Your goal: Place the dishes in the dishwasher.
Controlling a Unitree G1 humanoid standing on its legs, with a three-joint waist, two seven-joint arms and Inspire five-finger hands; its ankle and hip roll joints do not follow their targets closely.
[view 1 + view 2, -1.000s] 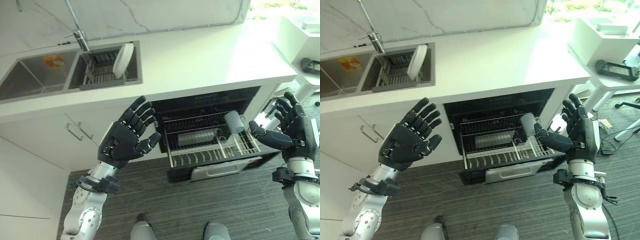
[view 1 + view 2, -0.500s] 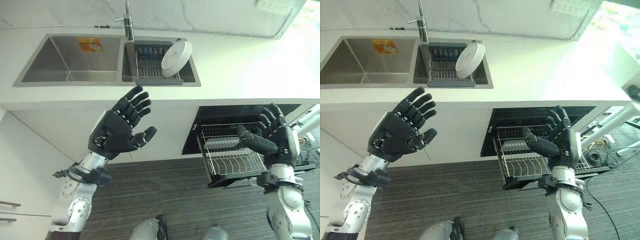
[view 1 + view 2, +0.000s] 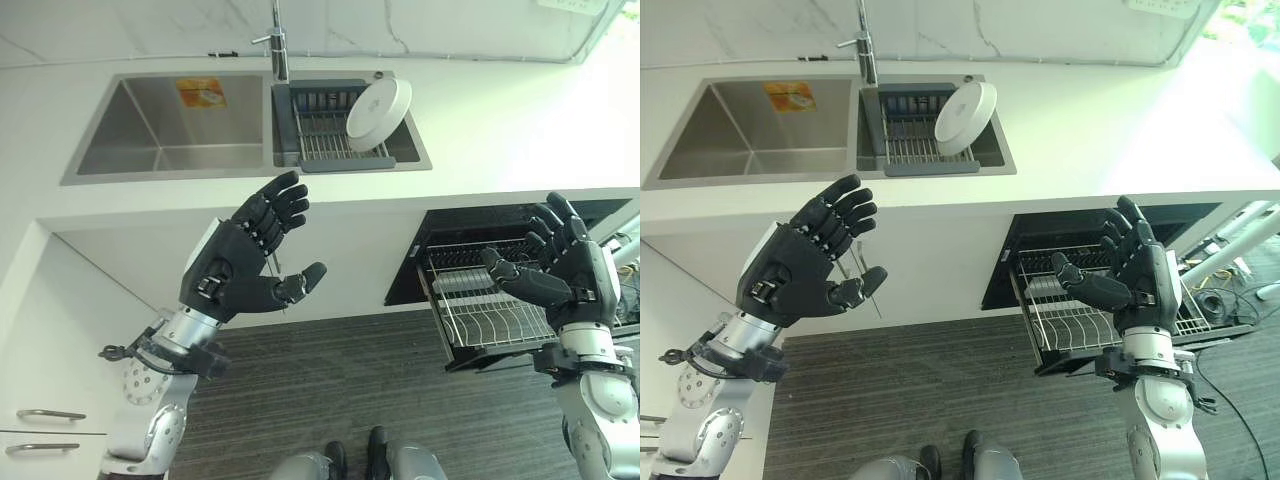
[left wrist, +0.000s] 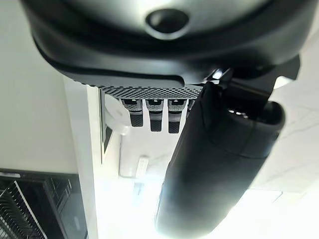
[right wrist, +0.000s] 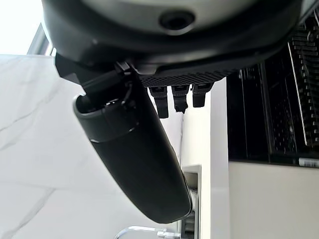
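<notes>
A white plate leans on its edge in the dark rack that sits in the right basin of the sink, just right of the tap. The plate tips back toward the rack's right end, its face turned up and outward. The left basin of the sink holds an orange sticker on its far wall.

Below the sink's counter and off to the right, the dishwasher stands open with its wire basket pulled out over the dark floor. A pale cylinder lies across the basket's back part; what it is cannot be told.

The left hand is raised in front of the cabinet face under the sink, palm toward the counter, fingers spread and straight, thumb stuck out sideways, holding nothing. The right hand hangs over the basket, well right of the sink, fingers likewise spread and thumb pointing left, empty. Both hands are well apart from the plate.
</notes>
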